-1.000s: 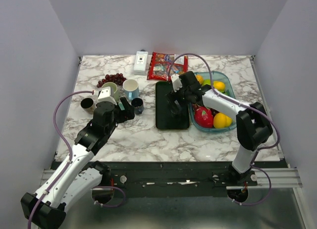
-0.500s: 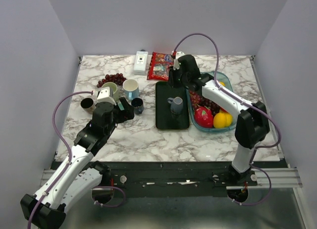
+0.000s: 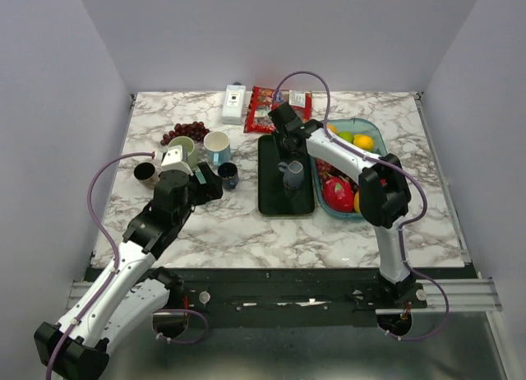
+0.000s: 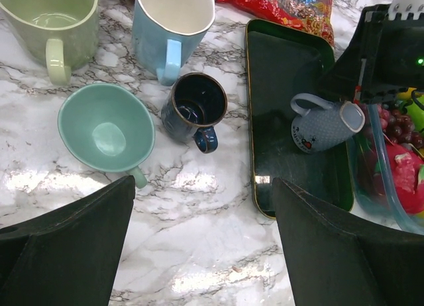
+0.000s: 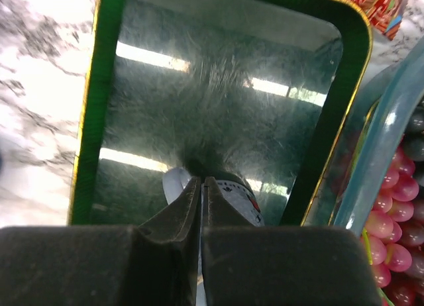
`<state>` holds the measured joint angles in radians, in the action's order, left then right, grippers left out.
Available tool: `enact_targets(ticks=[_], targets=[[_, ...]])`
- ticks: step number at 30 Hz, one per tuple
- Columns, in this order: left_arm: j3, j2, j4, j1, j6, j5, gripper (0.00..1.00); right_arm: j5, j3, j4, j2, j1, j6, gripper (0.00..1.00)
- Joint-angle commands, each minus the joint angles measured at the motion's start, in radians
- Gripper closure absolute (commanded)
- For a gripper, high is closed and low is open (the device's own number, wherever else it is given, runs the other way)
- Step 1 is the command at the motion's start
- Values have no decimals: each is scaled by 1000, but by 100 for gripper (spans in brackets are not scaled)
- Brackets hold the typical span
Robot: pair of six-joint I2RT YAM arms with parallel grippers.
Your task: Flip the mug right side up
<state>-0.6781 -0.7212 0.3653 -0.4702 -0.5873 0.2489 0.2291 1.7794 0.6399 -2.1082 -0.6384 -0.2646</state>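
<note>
**A:** Where is the mug?

**B:** The grey speckled mug (image 3: 292, 173) stands on the dark green tray (image 3: 275, 197), towards its right side. Its mouth appears to face down and its handle points left.

**A:** Is either arm holding it?

**B:** No. The right gripper (image 5: 202, 185) hangs over the tray close to the mug. Its fingers are pinched to a thin slit with nothing between them.

**A:** And the other arm?

**B:** The left gripper (image 4: 202, 187) hovers over the marble table (image 4: 199, 253), left of the tray, with its jaws spread wide and empty. Ahead of it sit a teal cup (image 4: 106, 130) and a small dark blue mug (image 4: 195, 110). A light blue mug (image 4: 169, 21) and a pale green mug (image 4: 53, 18) stand behind those.

**A:** What is to the right of the tray?

**B:** A clear blue fruit bin (image 5: 374, 160), right beside the tray's edge.
</note>
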Motion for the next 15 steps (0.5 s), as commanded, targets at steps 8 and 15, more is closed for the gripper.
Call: enact_targets(ticks=[8,15], targets=[[8,3,-12,5,3,-10,8,-42,153,185,-110,-63,222,81],[9,2,-14,5,1,-11,8,-54,138,228,-108,-72,237,81]])
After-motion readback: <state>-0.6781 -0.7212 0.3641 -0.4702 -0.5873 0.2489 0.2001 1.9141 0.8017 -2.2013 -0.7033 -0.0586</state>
